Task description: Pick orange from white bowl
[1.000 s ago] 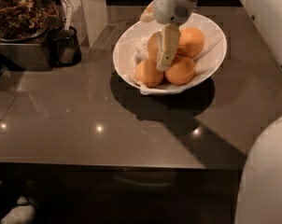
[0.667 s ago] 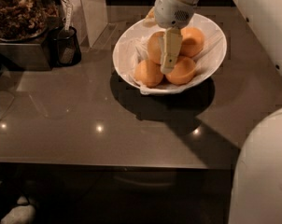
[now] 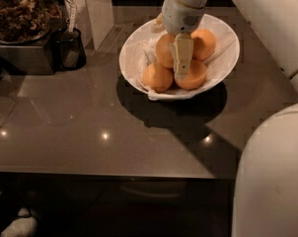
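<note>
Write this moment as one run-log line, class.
gripper: over oranges in white bowl | oranges: four, all in bowl | pick: not yet done

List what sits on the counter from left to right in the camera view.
Dark box of brown scraps → small dark cup → white bowl of oranges, with the gripper down among them.
</note>
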`<state>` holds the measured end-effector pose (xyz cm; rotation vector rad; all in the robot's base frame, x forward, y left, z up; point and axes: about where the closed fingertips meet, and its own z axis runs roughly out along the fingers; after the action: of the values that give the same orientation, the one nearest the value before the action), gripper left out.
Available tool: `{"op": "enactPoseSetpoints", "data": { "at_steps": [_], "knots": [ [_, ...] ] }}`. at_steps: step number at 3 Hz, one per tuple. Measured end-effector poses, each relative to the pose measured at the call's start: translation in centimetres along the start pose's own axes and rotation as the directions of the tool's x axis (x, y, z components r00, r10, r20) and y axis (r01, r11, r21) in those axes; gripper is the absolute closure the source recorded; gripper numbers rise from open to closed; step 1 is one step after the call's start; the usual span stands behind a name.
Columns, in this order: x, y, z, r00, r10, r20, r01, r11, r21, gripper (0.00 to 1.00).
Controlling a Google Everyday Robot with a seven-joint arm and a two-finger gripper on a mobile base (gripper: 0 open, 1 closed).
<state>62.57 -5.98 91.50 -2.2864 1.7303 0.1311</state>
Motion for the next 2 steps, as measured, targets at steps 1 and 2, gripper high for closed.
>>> {"op": "enactPoseSetpoints", "data": {
  "at_steps": [1,2],
  "knots": [
    [0.00,0.00,0.00,1.000,0.000,0.000,0.000,1.0000,0.000,0.19],
    [0.00,0.00,0.00,1.000,0.000,0.000,0.000,1.0000,0.000,0.42]
  ]
}}
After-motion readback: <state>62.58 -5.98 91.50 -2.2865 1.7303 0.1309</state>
